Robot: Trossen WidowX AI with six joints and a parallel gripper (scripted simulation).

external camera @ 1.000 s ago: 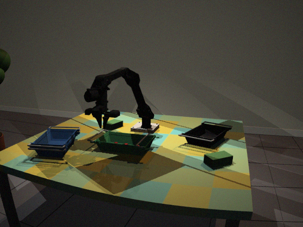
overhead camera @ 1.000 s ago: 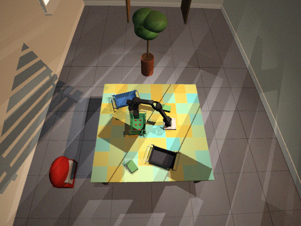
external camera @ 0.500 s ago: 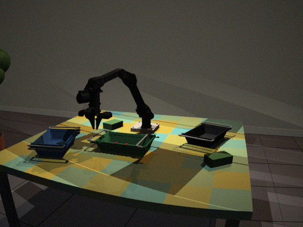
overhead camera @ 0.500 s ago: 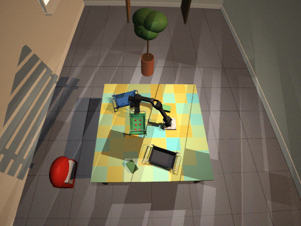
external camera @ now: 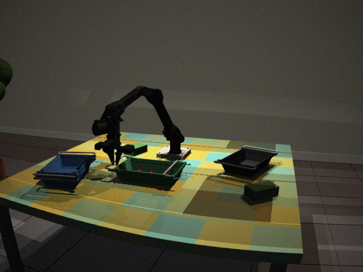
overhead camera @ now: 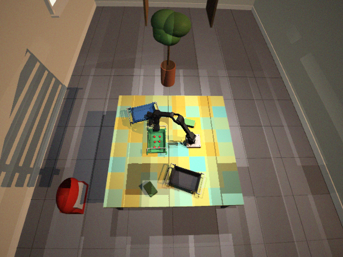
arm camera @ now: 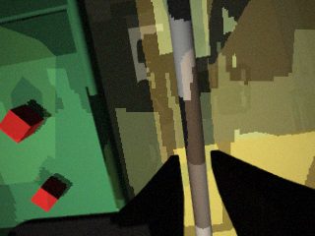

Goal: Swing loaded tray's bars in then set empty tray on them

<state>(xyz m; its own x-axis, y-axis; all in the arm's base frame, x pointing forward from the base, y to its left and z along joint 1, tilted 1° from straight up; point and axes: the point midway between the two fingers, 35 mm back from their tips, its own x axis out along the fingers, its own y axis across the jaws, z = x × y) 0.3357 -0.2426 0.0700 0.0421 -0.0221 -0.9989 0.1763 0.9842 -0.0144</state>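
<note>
The loaded green tray stands mid-table with several red blocks inside. One wire bar lies in across its top, near the end towards the black tray. The other bar is swung out beyond the opposite end. My gripper is slightly open, its fingertips on either side of this outer bar, with small gaps and nothing clamped. An empty blue tray and an empty black tray stand apart from the green one.
The blue tray is close to my gripper's side of the green tray. A green block lies near the arm's base. Another green block lies near the black tray.
</note>
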